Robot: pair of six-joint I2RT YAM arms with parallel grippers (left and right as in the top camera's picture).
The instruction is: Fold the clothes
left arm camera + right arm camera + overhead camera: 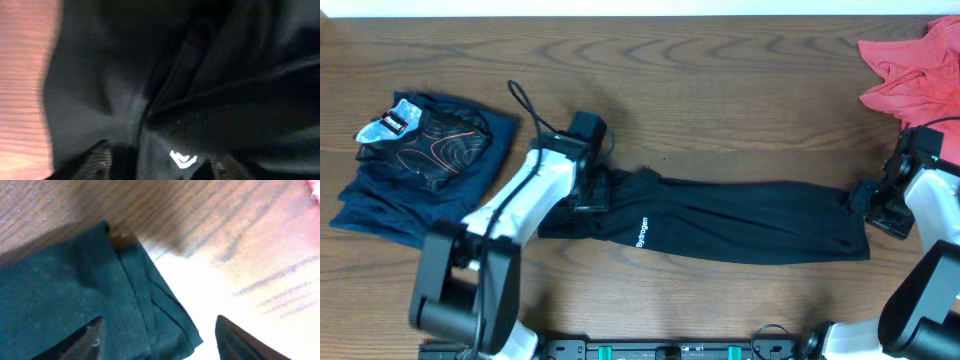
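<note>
T-shirt (750,225), black and of soft fabric, lay on the wooden table (720,100) near its middle, gathered into a long narrow band that ran from the left arm to the right arm. Small white lettering (642,232) showed on the band, nearer its left end.

Left gripper (592,195) stood over the left end of the band, where the fabric bunched into creases. In the left wrist view its fingers (100,160) stood apart at the lower edge of the picture, with dark folds and a small white emblem (182,159) between them. That view was dim and blurred; whether the pads touched the fabric could not be told.

Right gripper (875,205) stood at the right end of the band. In the right wrist view its jaws were spread wide. One finger (87,340) was over the fabric and the other over bare wood. The corner of the garment lay flat on the table between them, in stacked layers with a hem along its edge.

Other items on the table:
- A navy-blue garment (380,205) lay at the far left, well apart from the band.
- A black garment with thin red contour lines (445,150) and a grey patch (390,125) lay on top of it.
- A pink-red garment (910,65) lay crumpled at the far right corner, behind the right arm.
- A black cable (525,105) looped up from the left arm.
</note>
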